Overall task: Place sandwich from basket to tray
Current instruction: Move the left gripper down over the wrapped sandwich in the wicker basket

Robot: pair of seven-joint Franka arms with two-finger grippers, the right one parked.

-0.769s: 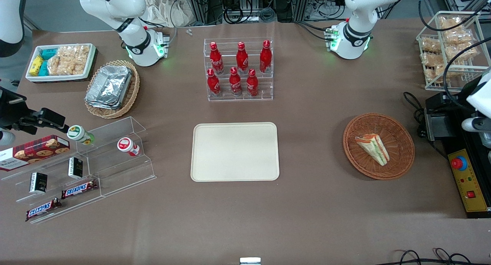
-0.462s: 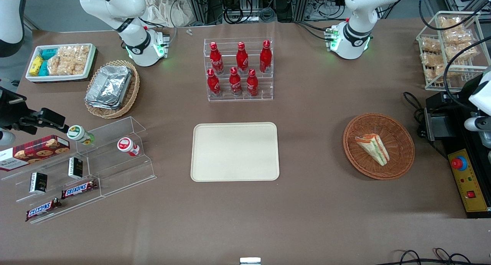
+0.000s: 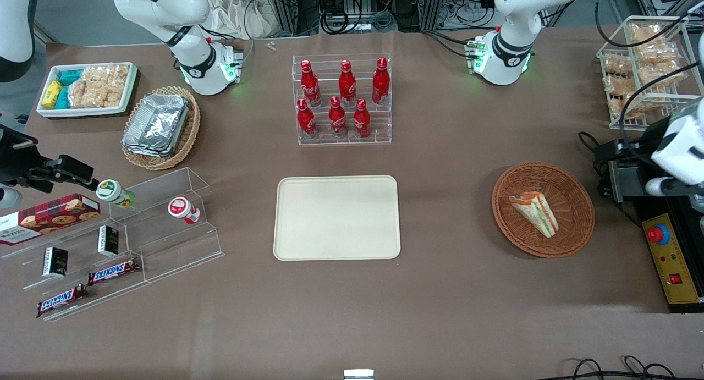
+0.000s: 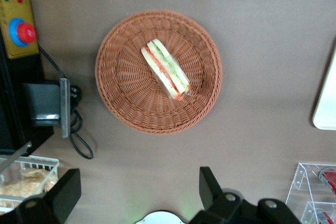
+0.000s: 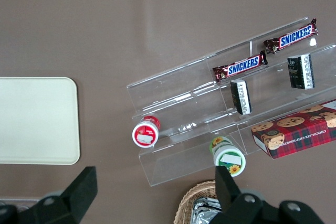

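My claw (image 4: 139, 195) hangs high above the table with its two fingers spread wide apart, gripping nothing. Below it, the sandwich (image 4: 165, 68) lies on its side in the middle of the round reddish-brown basket (image 4: 126, 108), toward my working arm's end of the table. The cream tray (image 3: 336, 217) sits bare at the table's centre, well apart from the basket.

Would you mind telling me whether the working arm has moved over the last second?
Yes. In the front view it has shifted from the table edge toward the basket, now overlapping the black box; its gripper hovers open, apart from the sandwich.
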